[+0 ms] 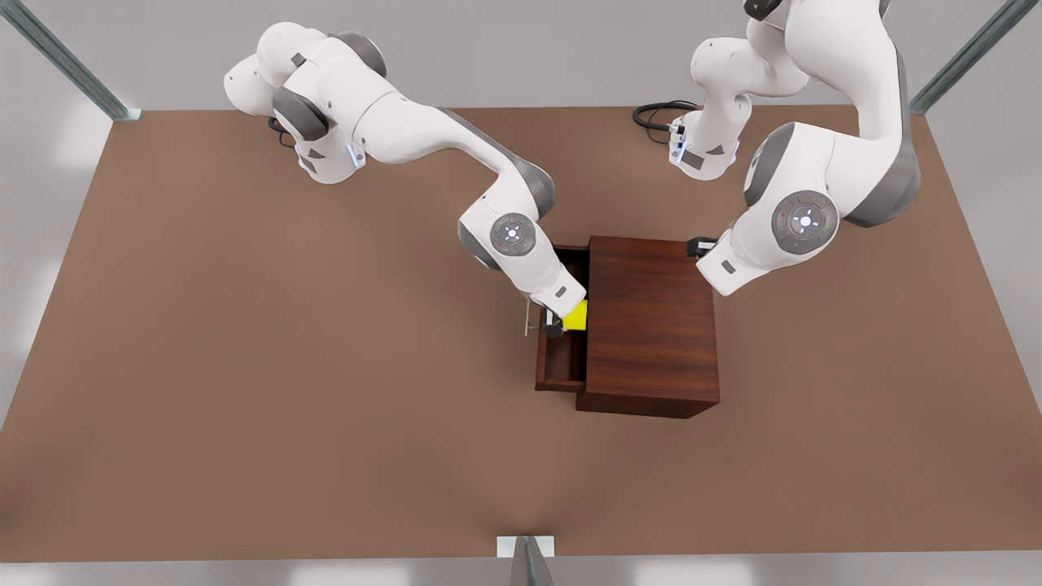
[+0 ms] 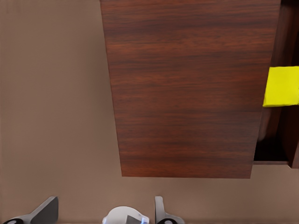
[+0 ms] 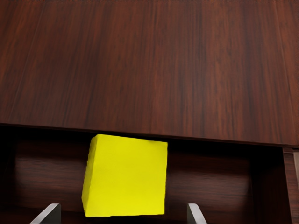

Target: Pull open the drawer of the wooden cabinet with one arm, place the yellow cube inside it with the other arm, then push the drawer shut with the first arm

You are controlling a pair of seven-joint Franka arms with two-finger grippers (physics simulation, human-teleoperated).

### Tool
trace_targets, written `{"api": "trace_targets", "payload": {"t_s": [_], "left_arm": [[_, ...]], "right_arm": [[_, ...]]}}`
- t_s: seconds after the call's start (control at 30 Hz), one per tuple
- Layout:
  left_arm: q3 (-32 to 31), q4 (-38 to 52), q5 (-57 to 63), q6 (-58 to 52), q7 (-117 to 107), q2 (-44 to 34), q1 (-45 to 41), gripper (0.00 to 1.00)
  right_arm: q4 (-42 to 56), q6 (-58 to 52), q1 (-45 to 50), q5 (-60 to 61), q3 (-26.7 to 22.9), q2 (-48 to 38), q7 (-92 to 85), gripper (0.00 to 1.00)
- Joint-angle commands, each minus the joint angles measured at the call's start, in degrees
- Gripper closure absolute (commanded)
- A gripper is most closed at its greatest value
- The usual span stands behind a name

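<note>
Over the open drawer (image 1: 562, 358), at the front view's left of the cabinet (image 1: 651, 325), the right tool (image 1: 562, 325) is seen above the yellow cube (image 1: 576, 315). In the right wrist view its fingertips (image 3: 46, 213) are spread wider than the cube (image 3: 125, 175), with a gap on each side, so the tool is judged open and the cube released or about to be. The cube lies between the fingers, against the cabinet's front edge and within the drawer's walls; whether it rests on the drawer floor cannot be told. Further to the front view's right, the left tool (image 2: 100, 212) is held open beside the far side of the cabinet (image 2: 187, 88), well apart from the cube (image 2: 281, 87), waiting. The right arm is nearer the drawer handle (image 1: 529, 319).
</note>
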Motion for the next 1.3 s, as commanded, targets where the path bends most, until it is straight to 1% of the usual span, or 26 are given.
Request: {"api": "trace_targets", "payload": {"t_s": [0.0,0.1,0.13,0.17,0.2,0.23,0.27,0.3,0.33,0.37,0.4,0.43,0.47,0.5,0.53,0.57,0.6,0.67,0.7,0.77,0.8,0.93,1.07,1.13,1.2,1.27], "left_arm": [[-0.02,0.02,-0.03,0.04,2.15,-0.04,-0.01,0.0],[-0.46,0.73,0.06,-0.23,1.36,-0.13,-1.5,0.0],[-0.55,1.78,-0.03,-0.14,-2.33,-0.13,-2.29,0.13],[-0.81,2.84,0.06,0.04,-9.18,0.31,-3.87,0.35],[-0.81,3.45,-0.03,0.13,-12.79,0.4,-3.96,0.52],[-0.55,3.89,-2.3,0.21,-17.42,0.48,-3.44,0.72],[-0.64,4.15,-4.07,0.47,-24.29,1.36,-3.87,0.79],[-1.87,8.1,-4.25,1.36,-37.64,5.84,-6.07,0.79],[-3.45,12.41,-4.25,1.44,-49.16,10.59,-8.35,0.79],[-4.42,18.39,-4.16,3.46,-65.5,17.18,-12.57,0.79],[-4.59,19.71,-4.25,8.9,-78.78,19.99,-15.73,0.79],[-4.59,19.62,-4.16,14.79,-90.12,21.75,-18.9,0.79],[-4.59,19.62,-3.9,22.09,-102.25,23.69,-21.27,0.79],[-4.59,19.62,-3.63,25.08,-109.46,25.36,-22.42,0.79],[-4.51,19.18,-3.55,29.65,-117.46,26.59,-24.0,0.79],[-4.51,18.92,-1.0,33.34,-126.86,27.82,-25.67,0.79],[-4.42,18.92,0.85,37.55,-136.78,28.96,-27.69,0.79],[-4.33,17.96,1.99,43.18,-150.41,29.93,-28.57,0.79],[-4.07,17.08,2.52,45.74,-155.53,30.63,-29.01,0.79],[-3.98,13.21,2.43,45.83,-158.16,30.54,-29.01,0.79],[-3.98,12.77,2.43,45.83,-161.76,30.54,-28.75,0.79],[-3.63,9.17,2.78,41.61,-161.42,30.37,-28.22,0.79],[-3.63,8.29,2.87,42.05,-158.43,31.07,-28.57,0.79],[-3.63,8.29,2.87,41.61,-155.36,32.13,-28.57,0.79],[-3.8,6.7,2.78,41.35,-145.43,32.39,-28.31,0.79],[-3.89,6.26,2.52,40.99,-142.52,32.3,-28.31,0.79]], "right_arm": [[0.06,-0.68,-0.09,0.1,-0.04,-0.4,-0.99,0.0],[0.06,-1.56,-0.71,0.19,-0.04,-0.66,-1.17,0.0],[0.76,-5.94,-1.85,0.27,-0.13,-1.63,-1.34,0.0],[2.08,-12.01,-2.9,0.27,-0.13,-3.21,-1.52,0.0],[1.91,-15.35,-4.22,0.27,-0.22,-4.44,-1.52,0.0],[1.03,-19.03,-7.29,-0.08,-0.3,-6.28,-1.43,0.0],[0.85,-25.98,-9.93,-0.25,-0.66,-8.75,-0.29,0.0],[0.85,-36.44,-13.62,-2.88,-3.55,-11.91,7.52,0.0],[0.85,-43.82,-14.07,-7.19,-7.94,-13.41,14.73,0.0],[0.85,-49.45,-14.15,-14.83,-12.34,-14.2,21.68,0.0],[0.94,-50.52,-15.38,-16.07,-17.61,-13.76,22.73,0.0],[1.47,-53.14,-16.0,-16.16,-21.83,-13.67,29.84,0.0],[2.08,-54.73,-18.28,-13.62,-22.81,-14.72,35.83,0.0],[2.61,-54.73,-22.32,-10.89,-22.02,-17.62,36.27,0.0],[0.77,-54.82,-27.68,-8.34,-17.98,-21.66,36.36,0.0],[-2.83,-53.95,-30.68,-5.44,-15.51,-25.62,37.94,0.0],[-8.7,-51.67,-33.57,-2.28,-13.94,-30.8,45.14,0.0],[-10.66,-50.52,-34.11,-2.36,-13.49,-30.9,45.24,0.0],[-10.66,-49.99,-33.31,-2.36,-13.49,-29.32,45.24,0.0],[-10.75,-49.2,-33.23,-2.8,-13.58,-29.14,45.06,0.0],[-10.75,-48.67,-33.31,-3.59,-13.58,-29.23,45.06,0.0],[-12.5,-45.77,-33.58,-4.73,-13.84,-30.81,44.89,0.0],[-12.77,-45.24,-33.23,-5.44,-13.67,-30.72,44.45,0.0],[-12.86,-45.16,-33.14,-5.44,-13.67,-30.64,43.66,0.0],[-12.86,-44.8,-33.14,-5.53,-13.58,-30.64,43.31,0.0],[-13.12,-44.72,-33.14,-5.53,-13.49,-30.64,43.31,0.0]]}}
